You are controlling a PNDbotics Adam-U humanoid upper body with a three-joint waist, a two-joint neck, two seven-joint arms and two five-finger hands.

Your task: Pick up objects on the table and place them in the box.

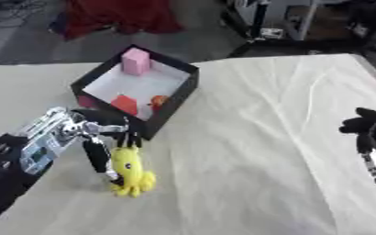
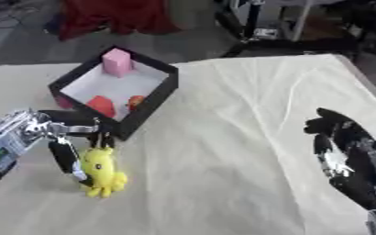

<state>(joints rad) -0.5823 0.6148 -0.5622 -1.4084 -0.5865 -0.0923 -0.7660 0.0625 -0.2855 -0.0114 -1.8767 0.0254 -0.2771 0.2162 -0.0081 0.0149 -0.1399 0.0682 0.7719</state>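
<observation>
So the black box (image 1: 172,102) with the white inside sits on the cloth-covered bench (image 1: 263,151), and everything else is easiest to place off that. Inside it there's a pink block (image 1: 135,61) standing upright against the far corner, a red block (image 1: 124,104) near the front wall, and a small orange thing (image 1: 158,100) right beside the red one, can't make out what it is. Just in front of the box's near corner, the left hand (image 1: 103,137) has its fingers (image 1: 97,158) and thumb curled round a yellow plush toy (image 1: 132,172), fingers at the top and thumb low on its left side, with the toy's legs down at the cloth; can't tell if it's resting or barely lifted. The right hand (image 2: 344,156) is well off to the right of the box, near the bench's right edge, fingers relaxed and holding nothing. No labels or writing that I can read on the box, the blocks or the toy.
</observation>
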